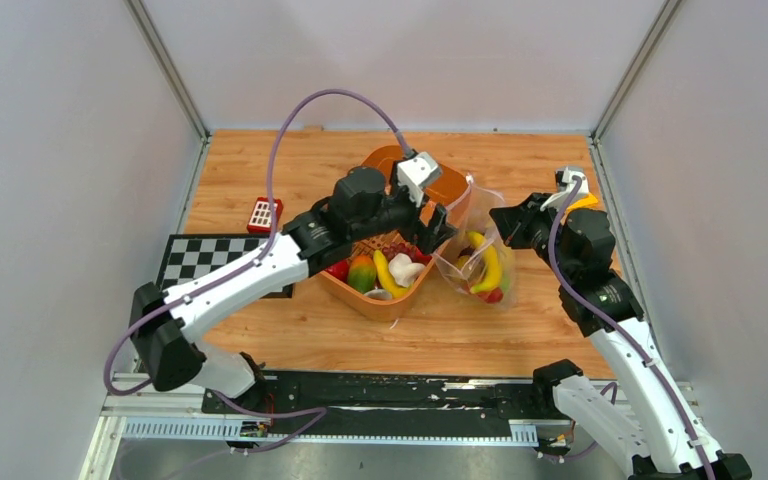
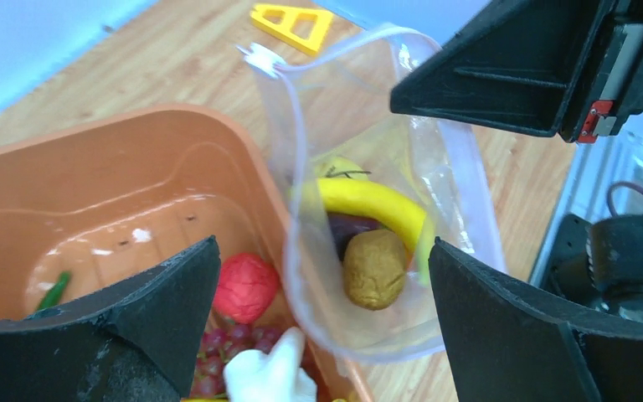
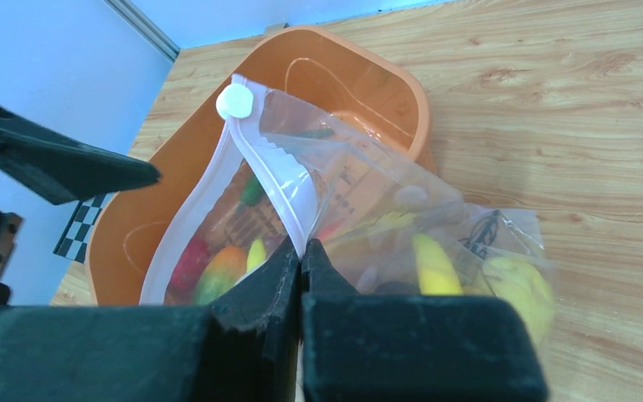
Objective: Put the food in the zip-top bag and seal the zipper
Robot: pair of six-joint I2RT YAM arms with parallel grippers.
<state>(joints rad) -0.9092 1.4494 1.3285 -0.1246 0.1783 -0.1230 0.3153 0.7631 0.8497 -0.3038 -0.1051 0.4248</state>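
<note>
The clear zip-top bag stands open beside the orange basket. It holds a banana, a kiwi and a lemon. My right gripper is shut on the bag's zipper strip below its white slider and holds the mouth up. My left gripper is open and empty above the basket's edge and the bag mouth. A red fruit, grapes and a white mushroom lie in the basket. A mango and a second banana lie there too.
A red block with white squares lies at the back left. A checkerboard lies under my left arm. A yellow triangle piece lies on the wood behind the bag. Walls close in left, right and behind.
</note>
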